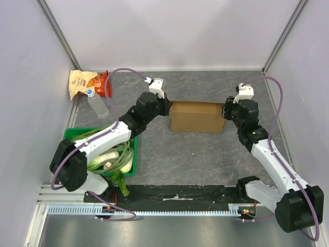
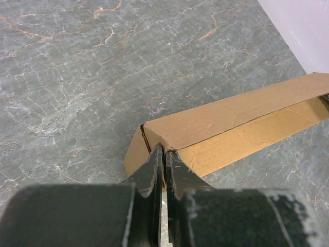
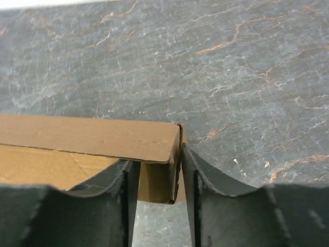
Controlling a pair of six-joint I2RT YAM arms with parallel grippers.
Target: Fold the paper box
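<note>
Nearest, on the left of the worktop [image 1: 180,154], a green crate [image 1: 135,159] of leeks [image 1: 110,159] sits by the left arm's base. Beyond it, at mid-worktop, the brown box [image 1: 197,117] is held up in the air, formed, with an arm at each end. The left tool [image 2: 164,152] is clenched on the thin cardboard at the box's left corner, where a long seam gapes between top panel and side wall. The right tool [image 3: 158,159] stands astride the opposite end wall, a finger on each side; whether it presses cannot be told. The fold looks to be at its closing stage, the box still open. The next move likely calls for steadied ends and a gentle push to seat the lid. A bottle [image 1: 97,105] and snack bag [image 1: 82,83] lie in the far left corner
</note>
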